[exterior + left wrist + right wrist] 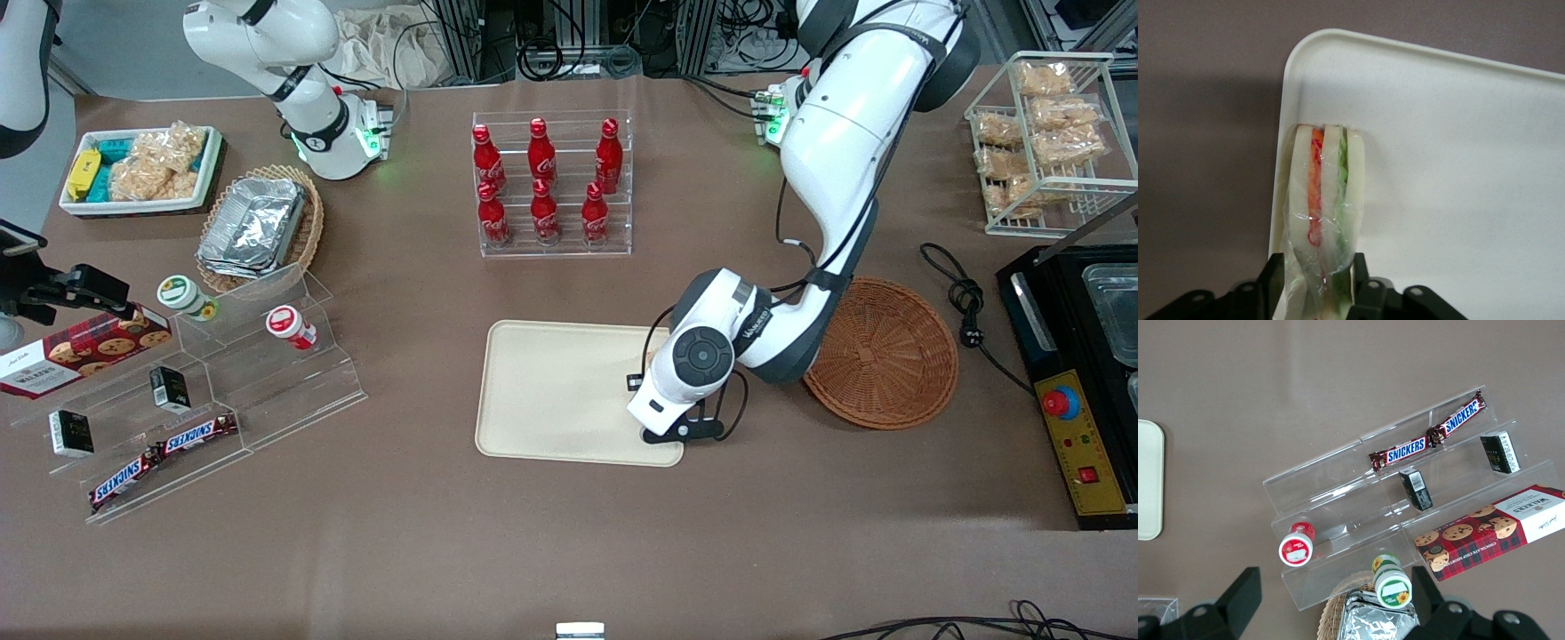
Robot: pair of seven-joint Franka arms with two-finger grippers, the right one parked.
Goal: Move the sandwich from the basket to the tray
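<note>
The sandwich (1325,193), a wrapped wedge with orange-red and green filling, stands on edge on the cream tray (1438,167) close to one rounded corner. My left gripper (1317,270) is shut on the sandwich, one black finger (1273,277) against each side of the wrap. In the front view the gripper (660,411) is low over the tray (551,391), at the corner nearest the front camera and toward the basket, and the wrist hides the sandwich. The reddish-brown round basket (889,356) lies beside the tray, toward the working arm's end, with nothing in it.
A clear rack of red bottles (551,182) stands farther from the front camera than the tray. A clear stepped shelf with snacks (204,391) and a tan basket of foil trays (258,227) lie toward the parked arm's end. A wire rack (1045,133) and a black appliance (1080,382) lie toward the working arm's end.
</note>
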